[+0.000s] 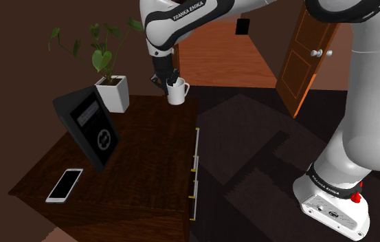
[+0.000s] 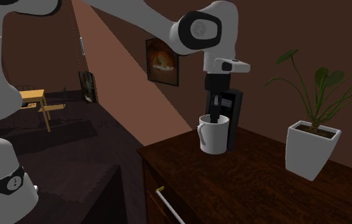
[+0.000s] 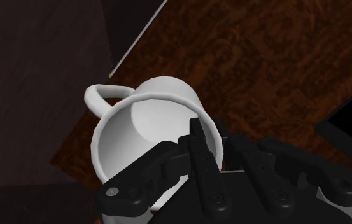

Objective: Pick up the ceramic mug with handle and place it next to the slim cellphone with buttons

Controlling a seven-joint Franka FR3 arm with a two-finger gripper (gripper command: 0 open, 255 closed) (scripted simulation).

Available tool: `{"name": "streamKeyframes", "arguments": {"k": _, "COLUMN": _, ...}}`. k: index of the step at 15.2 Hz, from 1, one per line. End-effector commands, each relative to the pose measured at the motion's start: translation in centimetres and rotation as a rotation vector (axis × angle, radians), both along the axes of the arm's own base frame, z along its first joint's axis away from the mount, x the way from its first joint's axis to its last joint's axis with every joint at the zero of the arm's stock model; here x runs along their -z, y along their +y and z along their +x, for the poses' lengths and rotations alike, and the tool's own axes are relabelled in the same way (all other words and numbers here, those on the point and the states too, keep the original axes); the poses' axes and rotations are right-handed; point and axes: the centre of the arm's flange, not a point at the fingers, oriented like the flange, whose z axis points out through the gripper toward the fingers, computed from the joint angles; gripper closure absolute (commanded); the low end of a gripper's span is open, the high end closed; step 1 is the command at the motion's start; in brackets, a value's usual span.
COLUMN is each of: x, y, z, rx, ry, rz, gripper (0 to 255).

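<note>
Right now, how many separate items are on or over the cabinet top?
4: white mug at the far corner, gripped by the tool; potted plant beside it; black slanted panel mid-top; cellphone at the near corner. The panel may hide something.

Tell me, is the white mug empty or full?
Empty. The wrist view looks into the mug and shows its bare white bottom.

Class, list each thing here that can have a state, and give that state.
mug: upright, its wall clasped by the gripper
gripper: shut on the mug, one finger inside it
cellphone: lying flat, untouched
black panel: leaning, tilted
potted plant: upright
door: open
</note>
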Motion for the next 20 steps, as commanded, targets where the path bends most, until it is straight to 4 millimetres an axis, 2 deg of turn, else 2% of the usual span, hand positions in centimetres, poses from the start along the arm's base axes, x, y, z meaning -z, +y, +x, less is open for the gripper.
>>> {"name": "streamKeyframes", "arguments": {"k": 1, "x": -0.1, "y": 2.4, "z": -1.1, "rx": 0.001, "ry": -0.001, "rz": 0.000, "gripper": 255}}
{"name": "streamKeyframes", "arguments": {"k": 20, "x": -0.2, "y": 25.9, "z": -10.0, "rx": 0.001, "ry": -0.001, "rz": 0.000, "gripper": 255}}
